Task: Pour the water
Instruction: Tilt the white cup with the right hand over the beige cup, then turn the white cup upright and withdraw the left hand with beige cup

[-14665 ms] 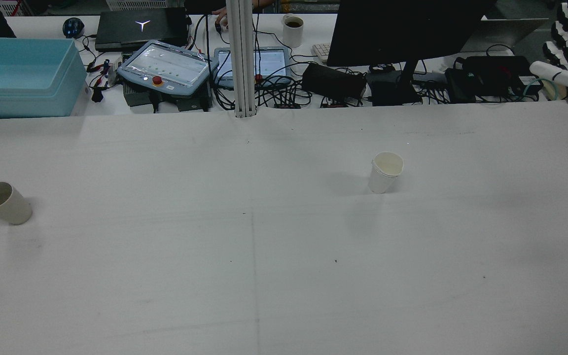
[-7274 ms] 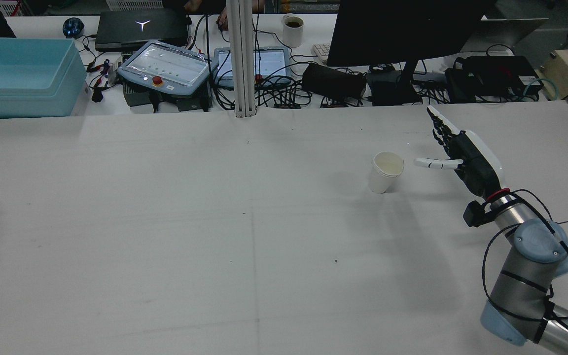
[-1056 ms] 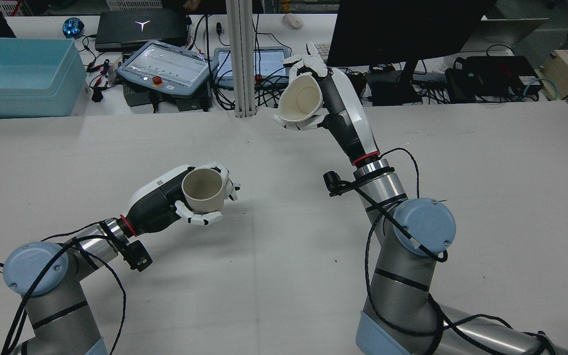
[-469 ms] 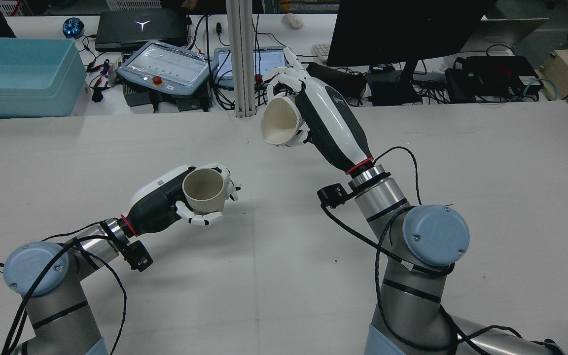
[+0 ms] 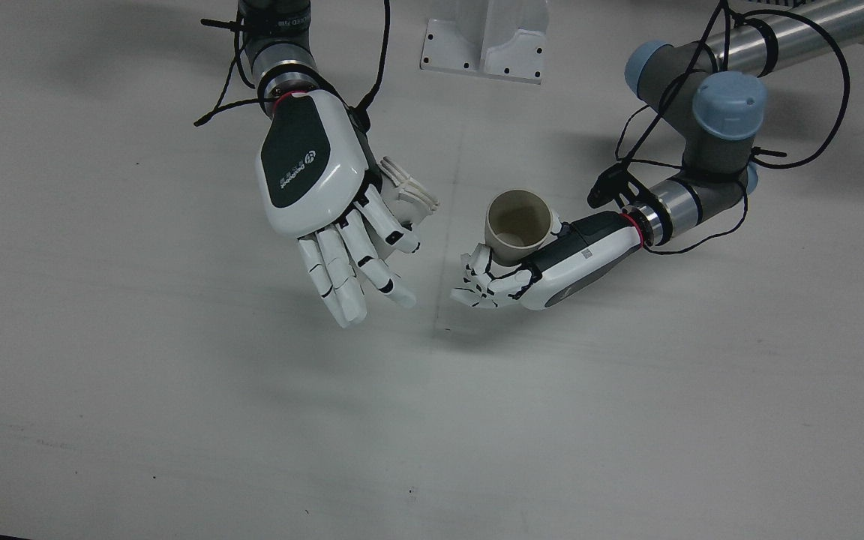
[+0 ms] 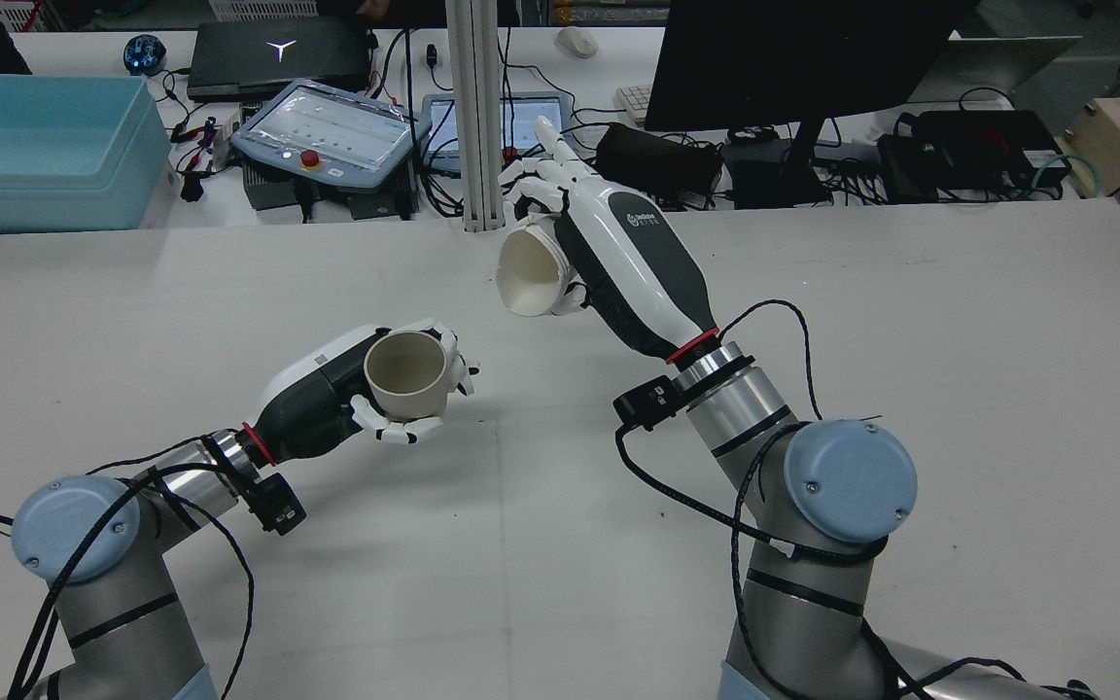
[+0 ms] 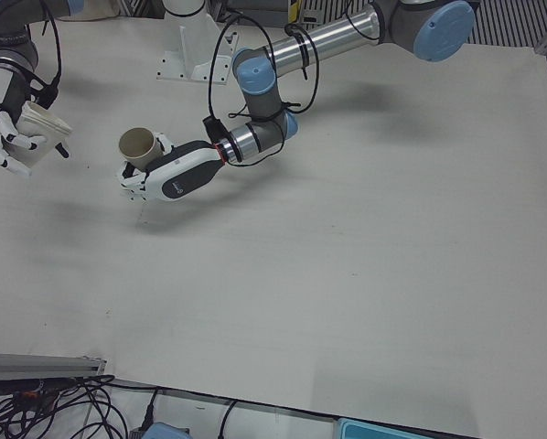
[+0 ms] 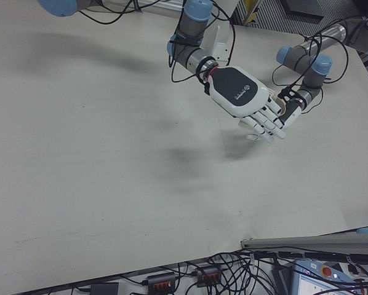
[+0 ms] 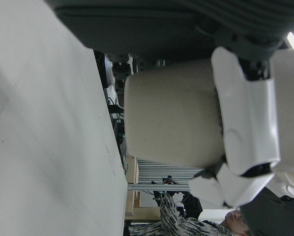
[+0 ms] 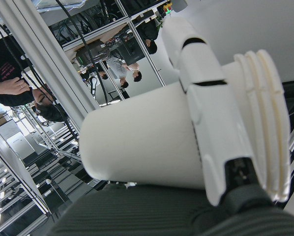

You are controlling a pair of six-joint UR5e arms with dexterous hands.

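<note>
Tilting white ribbed-rim cup (image 6: 533,275) and upright beige cup (image 6: 406,364), each wrapped by fingers (image 6: 395,430)

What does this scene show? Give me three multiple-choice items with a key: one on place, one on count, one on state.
1. Where is the beige cup?
A. In the left hand
B. Standing on the table
C. In the blue bin

2. How many cups are held?
A. One
B. Two
C. Three

3. How does the white cup in the right hand sit?
A. Upright
B. Tipped, mouth towards the beige cup
C. Upside down on the table

Key:
1 A, the left hand's fingers wrap the beige cup above the table.
2 B, each hand holds one cup.
3 B, in the rear view its mouth faces sideways and down.
</note>
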